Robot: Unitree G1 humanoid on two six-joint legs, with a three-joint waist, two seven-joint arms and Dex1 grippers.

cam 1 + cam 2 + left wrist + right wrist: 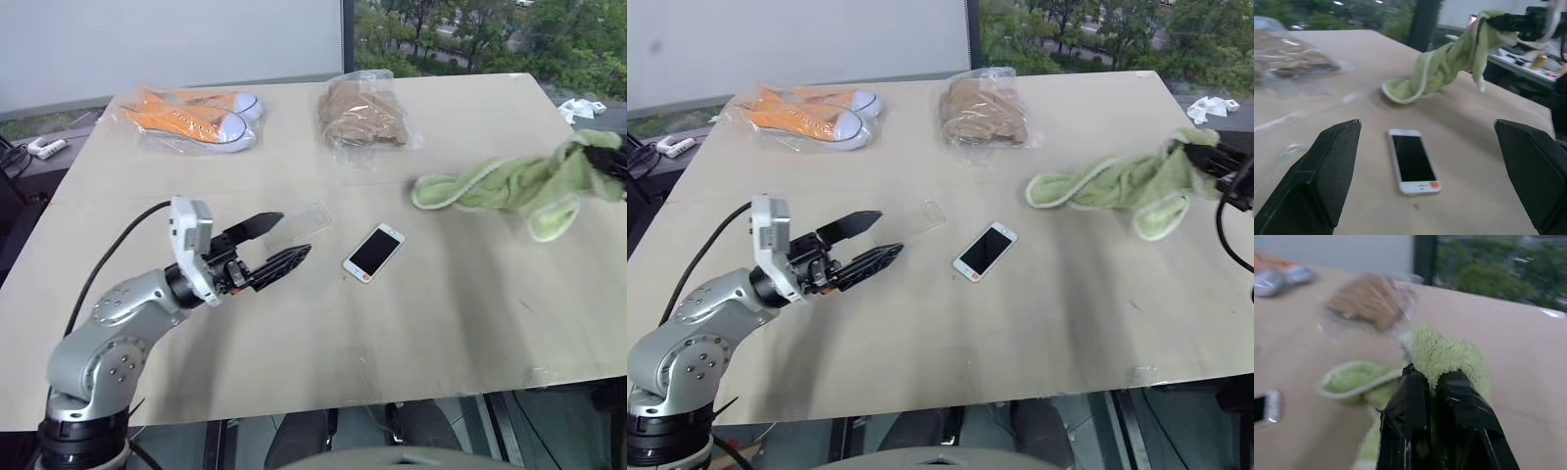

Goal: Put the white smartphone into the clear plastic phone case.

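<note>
Soft, even daylight comes from the window (470, 29) behind the tabletop (294, 333), casting faint shadows and no glare. The right wrist view is smeared throughout; beyond the left pincer (1430, 166), distant things go soft.

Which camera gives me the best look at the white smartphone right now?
The left wrist view: the white smartphone lies large and whole, screen up, between the open fingers. Both eye views show it small on the table; the right wrist view catches just one end.
</note>
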